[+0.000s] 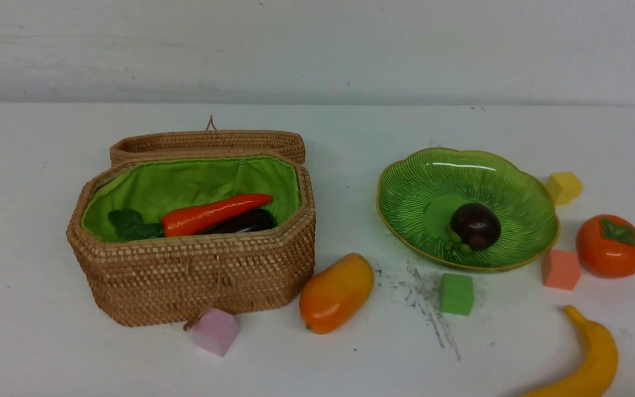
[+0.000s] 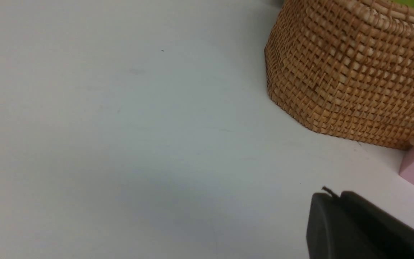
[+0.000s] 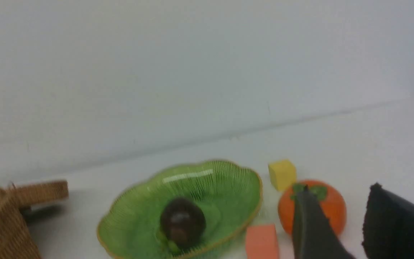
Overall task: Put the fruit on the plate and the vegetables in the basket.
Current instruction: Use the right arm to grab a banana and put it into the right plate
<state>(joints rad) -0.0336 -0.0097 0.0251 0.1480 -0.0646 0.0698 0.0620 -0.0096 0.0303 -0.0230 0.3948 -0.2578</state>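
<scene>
Two vegetables lie in the open basket [image 1: 196,275], centre left of the front view. The carrot [image 1: 213,214] runs lengthwise, tip toward the upper right and leaves toward the lower left. The eggplant [image 1: 246,221], mostly hidden, lies along it just below.

The mangosteen [image 1: 474,225] sits on the plate [image 1: 494,176] at centre right, cap toward the lower left. The mango [image 1: 337,292] lies on the table between them, long axis rising to the upper right. The persimmon [image 1: 609,248] stands leaf-up right of the plate. The banana [image 1: 587,358] curves in the lower right corner, tip up-left.

The left gripper [image 2: 334,196] has its jaws together well short of the basket. The right gripper [image 3: 339,189] has its jaws apart and empty.
</scene>
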